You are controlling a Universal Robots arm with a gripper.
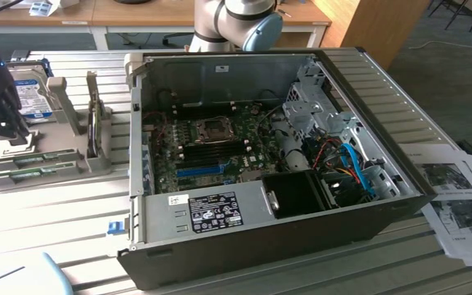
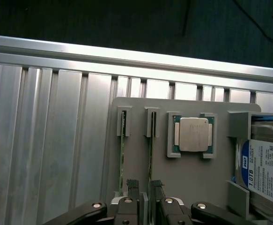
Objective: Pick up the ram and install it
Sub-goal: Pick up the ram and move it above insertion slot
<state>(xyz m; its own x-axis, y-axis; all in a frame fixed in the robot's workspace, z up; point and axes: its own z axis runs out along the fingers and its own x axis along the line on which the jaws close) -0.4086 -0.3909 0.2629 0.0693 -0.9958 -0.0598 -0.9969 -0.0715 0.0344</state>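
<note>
**So, RAM install: hand is above the stick, nothing lifted yet**

Basically this is the very start of the job. The ram (image 2: 151, 154) stands on edge in its slot in the grey holder (image 2: 188, 187). The holder sits on the slatted desk (image 2: 42, 140) at the exterior view's left, well apart from the motherboard (image 1: 251, 158). A second stick (image 2: 122, 154) stands in the slot just beside it, and the same holder carries a CPU (image 2: 194, 134) and a hard drive (image 2: 267, 173).

The hand (image 2: 144, 190) hangs right over one end of the ram. Its fingers (image 2: 133, 185) are apart, still above the stick, with the stick closer to one pad than the other. Neither pad touches it yet, and it isn't clamped.

In the middle of the exterior view the PC case (image 1: 244, 239) lies open on its side. The dark memory slots (image 1: 219, 147) below the CPU socket (image 1: 214, 128) look empty to me, though I'm not sure.

My read: the hand has yet to come down and the grasp isn't made. Lifting, carrying over and seating the stick in the board are all left.
</note>
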